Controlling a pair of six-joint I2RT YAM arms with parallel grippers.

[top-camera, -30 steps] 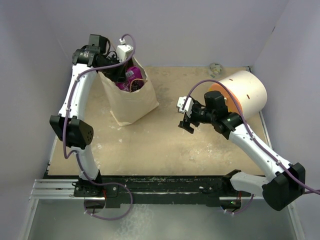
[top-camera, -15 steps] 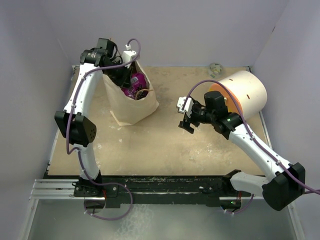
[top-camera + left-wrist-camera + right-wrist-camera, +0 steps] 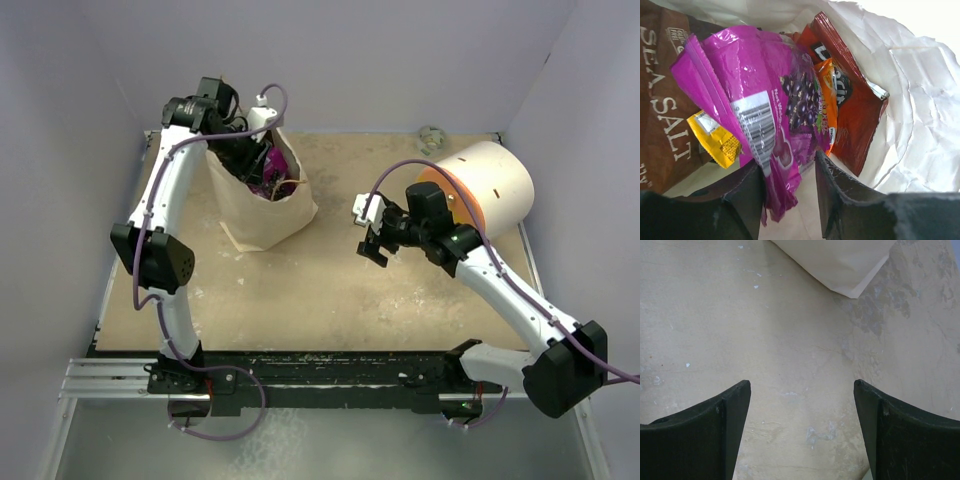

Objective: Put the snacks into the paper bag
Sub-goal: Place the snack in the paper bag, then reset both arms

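Left hand (image 3: 788, 162) sits inside the paper bag (image 3: 920, 100), fingers (image 3: 742, 200) slightly apart astride the lower edge of the purple grape packet (image 3: 755, 75). We read "SEA SALT" on the brown bag (image 3: 660, 100). Right hand (image 3: 801, 385) gapes wide, empty, over the table (image 3: 790, 315).

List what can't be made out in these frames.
- Top external: most contents of the paper bag, hidden by the left arm and the bag wall.
- Left wrist: brown packet cut off by the left edge; red packet print partly covered by the orange pouch.
- Left wrist: whether the left jaws touch the purple packet tail between them.
- Top external: grey object at the far edge, too small to identify.
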